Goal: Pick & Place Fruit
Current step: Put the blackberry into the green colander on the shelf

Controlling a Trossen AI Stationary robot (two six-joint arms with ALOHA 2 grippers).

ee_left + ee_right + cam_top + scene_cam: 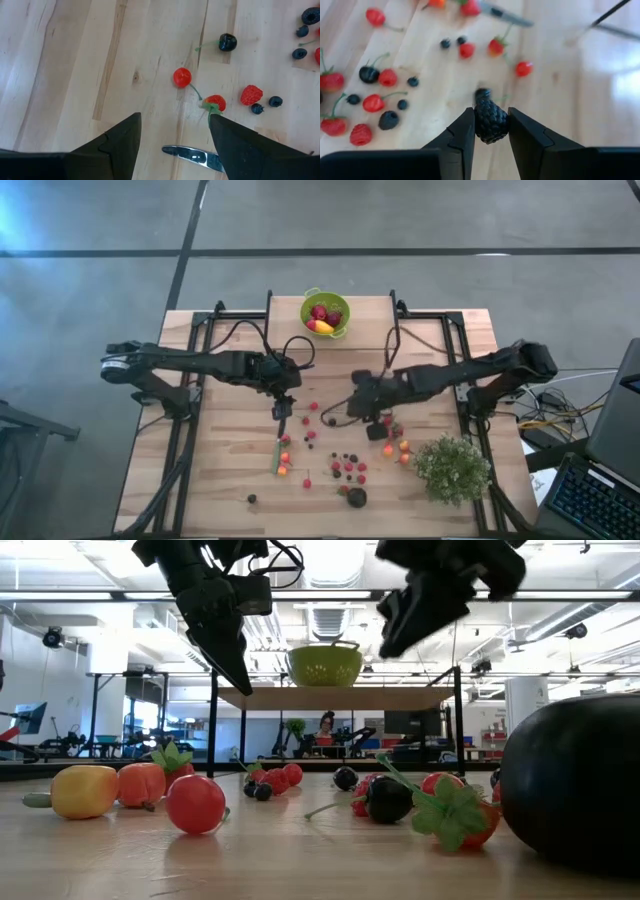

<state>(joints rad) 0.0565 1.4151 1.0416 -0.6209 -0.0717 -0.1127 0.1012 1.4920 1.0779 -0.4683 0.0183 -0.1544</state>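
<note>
The right tool (490,131) is clamped on a blackberry (490,120), lifted above the worktop (230,470) on the bowl side of the scattered fruit (345,468). The berry looks soft, light and easily crushed; it is best held across its middle. The left tool (172,132) hangs with fingers apart over the knife (192,155), beside a cherry (182,77) and a strawberry (214,103). The green bowl (325,313), already holding fruit, sits at the worktop's far edge. The bushy plant (452,468) stands right of the fruit; nothing appears to block the path to the bowl.
</note>
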